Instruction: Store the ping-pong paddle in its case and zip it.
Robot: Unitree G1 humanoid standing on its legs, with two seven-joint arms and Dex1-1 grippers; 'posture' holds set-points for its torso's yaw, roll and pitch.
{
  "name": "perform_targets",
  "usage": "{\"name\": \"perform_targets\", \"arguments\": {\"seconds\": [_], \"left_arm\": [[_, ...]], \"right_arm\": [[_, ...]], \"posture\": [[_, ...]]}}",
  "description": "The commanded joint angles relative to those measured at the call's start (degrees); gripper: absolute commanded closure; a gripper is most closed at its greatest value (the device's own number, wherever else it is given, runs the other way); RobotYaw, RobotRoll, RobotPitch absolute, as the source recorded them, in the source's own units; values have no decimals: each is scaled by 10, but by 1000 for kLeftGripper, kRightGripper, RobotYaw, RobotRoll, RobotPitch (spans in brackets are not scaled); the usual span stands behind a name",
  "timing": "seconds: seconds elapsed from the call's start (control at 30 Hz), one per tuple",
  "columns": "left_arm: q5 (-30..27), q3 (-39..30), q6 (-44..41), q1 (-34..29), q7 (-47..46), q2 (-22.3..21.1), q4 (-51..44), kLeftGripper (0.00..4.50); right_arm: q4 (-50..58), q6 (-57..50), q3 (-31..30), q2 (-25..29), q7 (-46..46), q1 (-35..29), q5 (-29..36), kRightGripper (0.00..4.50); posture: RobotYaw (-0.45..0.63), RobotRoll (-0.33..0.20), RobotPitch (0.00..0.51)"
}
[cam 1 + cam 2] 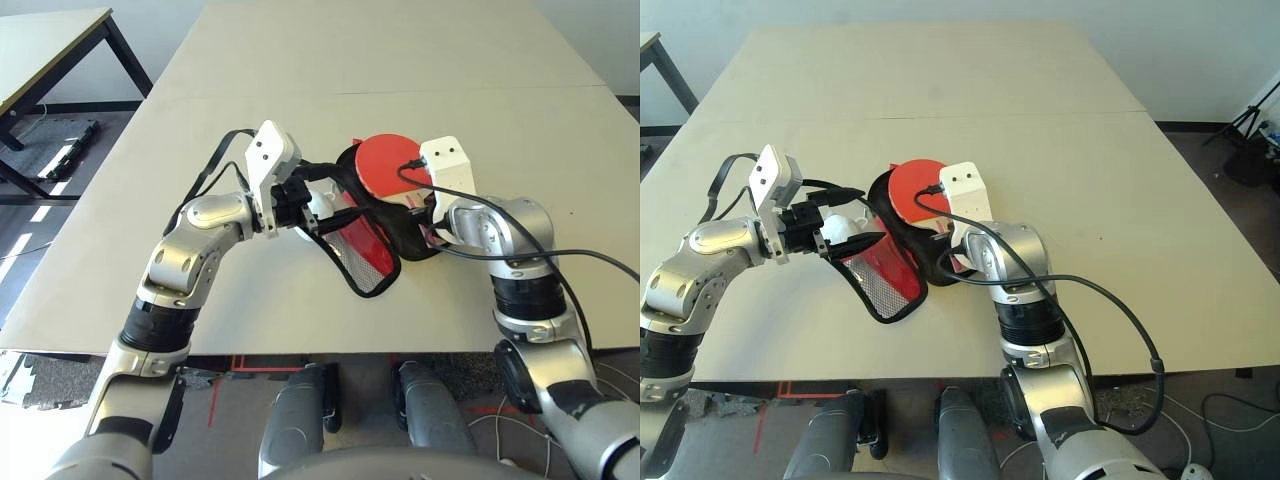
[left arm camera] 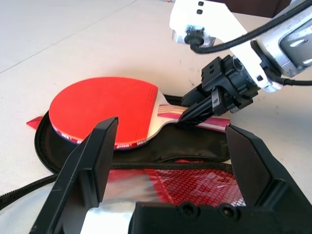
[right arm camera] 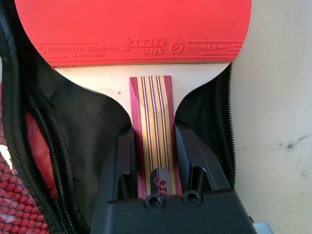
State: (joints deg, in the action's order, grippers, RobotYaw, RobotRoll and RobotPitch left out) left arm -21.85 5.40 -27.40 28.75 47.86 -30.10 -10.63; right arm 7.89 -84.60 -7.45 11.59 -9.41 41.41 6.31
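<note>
From the head camera I see the right gripper (image 1: 428, 212) at the ping-pong paddle (image 1: 390, 165), which lies on the open case (image 1: 362, 245) on the table (image 1: 300, 110). My left gripper (image 2: 168, 146), fingers apart, hovers over the mesh flap. Right wrist: jaws clamp the striped handle (red face beyond, over black lining).

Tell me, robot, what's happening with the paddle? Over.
Right gripper shut on ping-pong paddle handle. Paddle over open case. Left gripper open, case flap below its fingers. Nothing blocking.
</note>
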Motion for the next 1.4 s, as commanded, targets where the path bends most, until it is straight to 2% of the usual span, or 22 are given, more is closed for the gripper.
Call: {"name": "perform_targets", "arguments": {"seconds": [0.03, 0.3, 0.57, 0.63, 0.77, 0.93, 1.03, 1.13, 1.27, 1.4], "left_arm": [[6, 7, 1, -6, 0, 2, -4, 0], [9, 10, 5, -5, 0, 5, 0, 0], [12, 13, 7, -4, 3, 5, 2, 0], [11, 13, 7, -3, 2, 6, 1, 0], [9, 12, 3, 0, 2, 5, -2, 0], [3, 8, -7, 7, 4, -2, -12, 0], [-8, -1, -26, 14, 4, -10, -29, 0], [-29, -27, -56, 25, 4, -32, -53, 0], [-58, -63, -97, 28, 13, -81, -81, 0], [-63, -107, -126, 18, 56, -192, -76, 0]], "right_arm": [[-9, 14, -20, 6, -11, 1, 6, 3407], [-25, 30, -39, 15, -16, -1, 1, 3407], [-40, 42, -13, -1, -17, -1, 4, 3407], [-34, 47, -5, -3, -19, -4, 7, 2660], [-15, 55, 2, 7, -36, -10, 20, 1507], [22, 73, 20, 69, -95, -24, 54, 41], [37, 117, 14, 125, -143, -40, 68, 15], [34, 182, 9, 192, -201, -59, 75, 15], [10, 274, 19, 233, -250, -77, 77, 15], [-42, 395, 29, 256, -304, -94, 71, 15]], "posture": [[-37, 0, 147], [-36, 0, 142], [-40, 0, 143], [-40, 0, 143], [-37, 0, 146], [-33, 0, 148], [-30, 0, 151], [-25, 0, 154], [-25, 0, 154], [-25, 0, 154]]}}
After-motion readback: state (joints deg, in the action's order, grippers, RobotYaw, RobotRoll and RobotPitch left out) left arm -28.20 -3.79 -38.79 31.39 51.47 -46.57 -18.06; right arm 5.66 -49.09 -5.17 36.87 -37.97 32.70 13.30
